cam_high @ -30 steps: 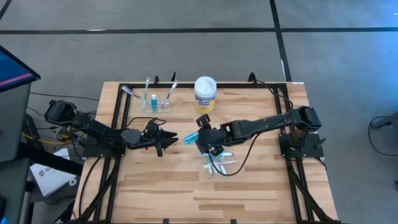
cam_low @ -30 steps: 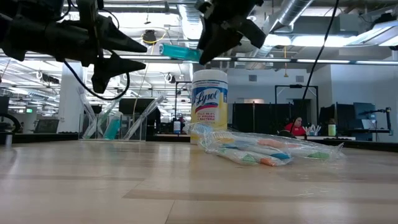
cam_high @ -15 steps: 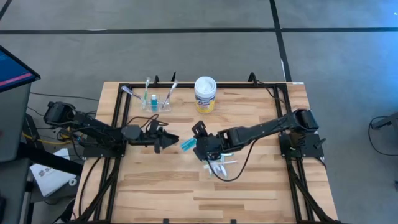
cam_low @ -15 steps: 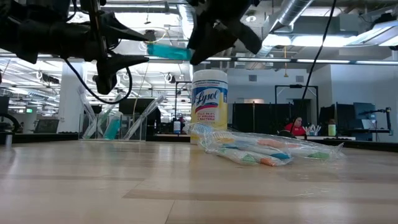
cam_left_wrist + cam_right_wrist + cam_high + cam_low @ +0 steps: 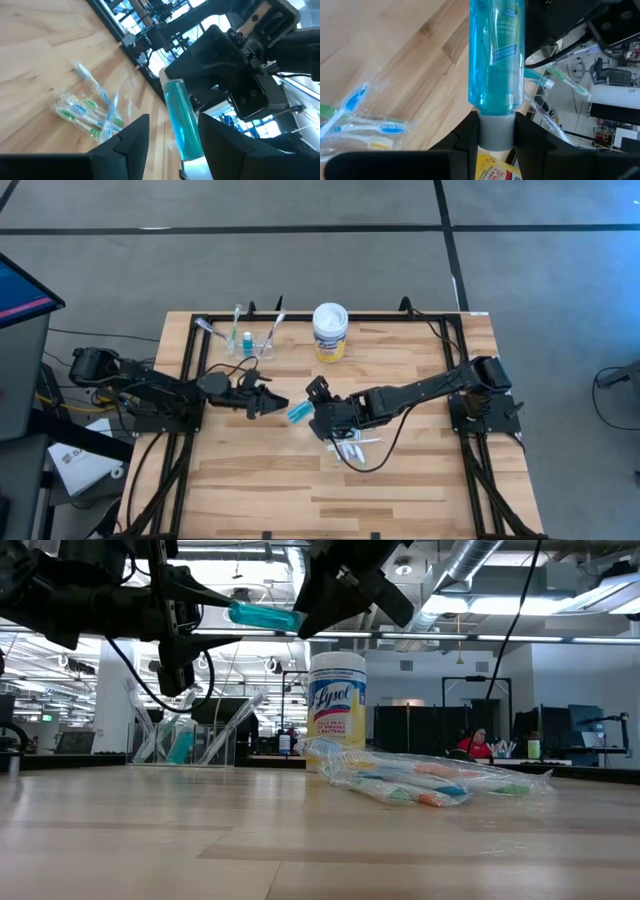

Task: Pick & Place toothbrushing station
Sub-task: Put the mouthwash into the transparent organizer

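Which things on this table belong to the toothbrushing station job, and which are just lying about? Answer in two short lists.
Belong to the job:
- teal tube, held in the right gripper, facing the open left gripper
- clear cup holding toothbrushes
- packet of toothbrushes lying on the table

Just lying about:
- yellow-labelled wipes tub, standing at the back of the table

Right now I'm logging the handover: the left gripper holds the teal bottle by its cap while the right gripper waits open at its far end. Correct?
Not quite: the arms are swapped. The right gripper holds the teal bottle by its grey cap, as the right wrist view shows. The left gripper waits open at the bottle's far end, its fingers just short of it.
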